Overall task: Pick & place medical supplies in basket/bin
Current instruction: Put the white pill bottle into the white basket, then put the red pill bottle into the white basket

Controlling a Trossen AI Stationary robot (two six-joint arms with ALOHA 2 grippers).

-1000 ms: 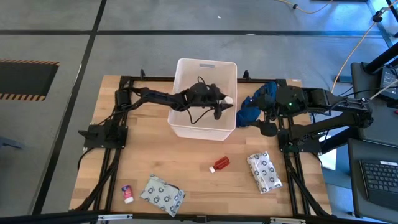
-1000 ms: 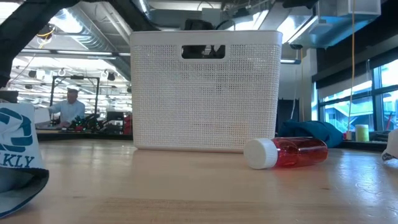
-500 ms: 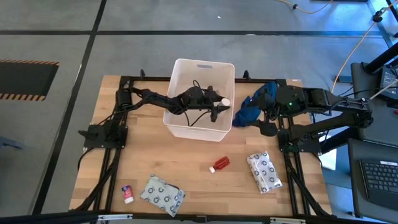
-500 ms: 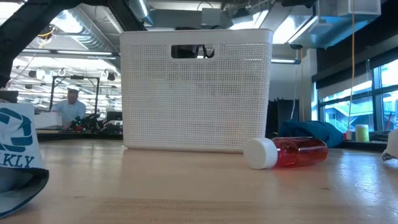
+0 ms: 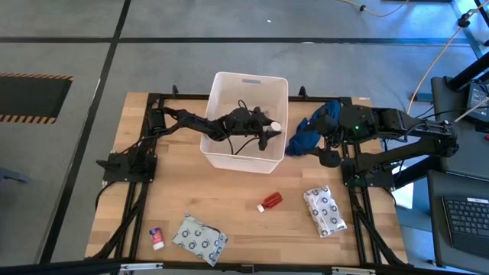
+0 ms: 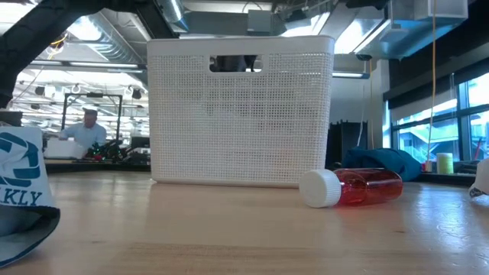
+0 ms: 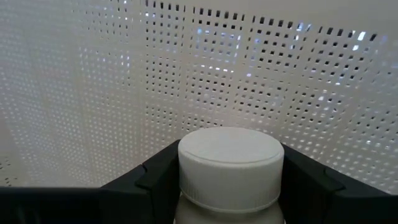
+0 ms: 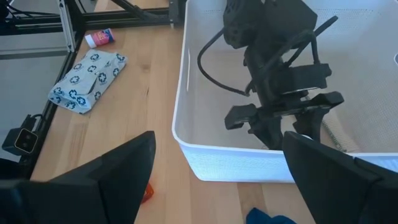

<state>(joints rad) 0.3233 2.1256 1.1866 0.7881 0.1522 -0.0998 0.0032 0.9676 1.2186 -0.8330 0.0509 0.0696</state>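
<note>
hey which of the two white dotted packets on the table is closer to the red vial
The dotted packet just right of the red vial, on the table's right side. The other packet lies farther off, near the front edge toward the left.

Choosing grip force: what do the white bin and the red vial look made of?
Bin: apparently rigid matte white plastic, its walls perforated in a fine grid that light shines through. Red vial: likely translucent glossy plastic, since it glows red, with an opaque white cap; glass cannot be excluded.

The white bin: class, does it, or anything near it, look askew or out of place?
Yes. The white bin sits slightly skewed to the table's edges, with the left gripper holding a white pill bottle inside it. A dark blue cloth bundle, not a supply, lies against the bin's right side by the right gripper.
</note>
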